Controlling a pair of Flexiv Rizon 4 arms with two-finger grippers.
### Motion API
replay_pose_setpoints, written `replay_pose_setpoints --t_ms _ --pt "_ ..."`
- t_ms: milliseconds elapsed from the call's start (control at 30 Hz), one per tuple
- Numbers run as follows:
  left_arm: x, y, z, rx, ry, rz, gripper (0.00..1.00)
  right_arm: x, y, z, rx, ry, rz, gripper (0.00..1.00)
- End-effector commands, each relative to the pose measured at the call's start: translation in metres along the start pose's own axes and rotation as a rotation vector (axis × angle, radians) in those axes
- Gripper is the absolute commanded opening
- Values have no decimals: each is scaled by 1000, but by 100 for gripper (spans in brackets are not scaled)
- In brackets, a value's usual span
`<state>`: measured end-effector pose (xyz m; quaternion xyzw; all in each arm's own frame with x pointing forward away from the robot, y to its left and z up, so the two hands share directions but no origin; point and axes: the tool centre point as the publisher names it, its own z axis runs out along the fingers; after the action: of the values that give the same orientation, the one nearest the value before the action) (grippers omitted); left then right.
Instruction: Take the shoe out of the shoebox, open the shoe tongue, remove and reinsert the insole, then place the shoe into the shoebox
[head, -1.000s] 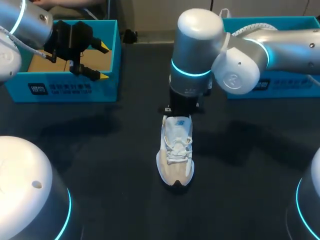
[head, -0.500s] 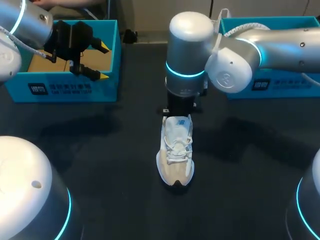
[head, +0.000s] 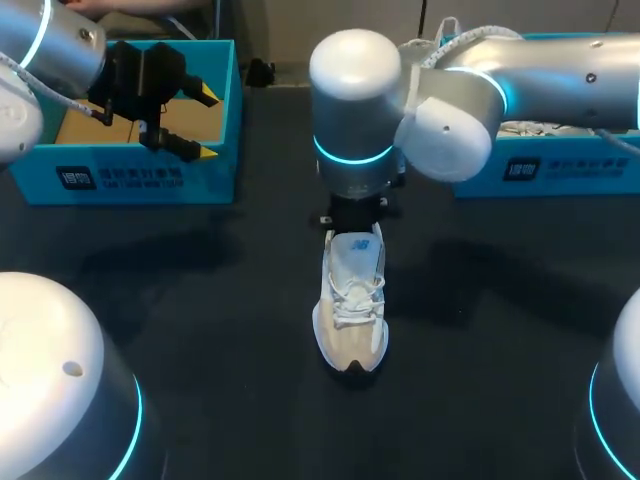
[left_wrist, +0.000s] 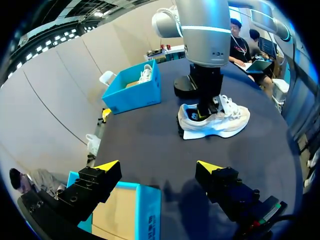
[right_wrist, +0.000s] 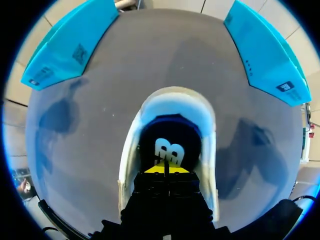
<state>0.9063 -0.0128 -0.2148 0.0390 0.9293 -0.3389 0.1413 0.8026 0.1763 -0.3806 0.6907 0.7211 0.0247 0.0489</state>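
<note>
The white shoe (head: 350, 300) stood on its sole at the middle of the dark desk (head: 200, 300), out of both boxes, heel toward 12 o'clock and toe toward 6 o'clock. Its laces lay loose over the tongue.

The right arm came in from 3 o'clock, reached past the middle, and pointed straight down over the heel end of the shoe. In the right wrist view the right gripper (right_wrist: 165, 170) sat inside the shoe's opening. Its jaws were closed, the 2 yellow tips pressed together with only a thin seam between them. They rested at the heel end of the dark blue insole (right_wrist: 170, 142), which lay flat inside the shoe with its white mark showing ahead of the tips. Whether the jaws pinched the insole's edge could not be told.

The left gripper (head: 206, 124) hung at 10 o'clock over the left shoebox (head: 130, 175), well apart from the shoe. Its jaws were wide open, holding and touching nothing. In the left wrist view the box's brown floor and blue wall showed under them.

The right shoebox (head: 540, 170) stood at 2 o'clock. In the left wrist view a second white shoe (left_wrist: 145, 74) lay inside it.
</note>
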Motion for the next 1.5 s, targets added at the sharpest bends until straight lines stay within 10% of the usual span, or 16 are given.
replay_pose_setpoints --t_ms 33,633,1500 --pt "0 0 0 -3 2 0 100 5 1 -2 -6 -20 5 0" --pt "0 0 0 -3 2 0 100 6 34 3 -140 -63 -27 0" --pt "0 0 0 -3 2 0 100 0 30 3 -202 -195 -26 0"
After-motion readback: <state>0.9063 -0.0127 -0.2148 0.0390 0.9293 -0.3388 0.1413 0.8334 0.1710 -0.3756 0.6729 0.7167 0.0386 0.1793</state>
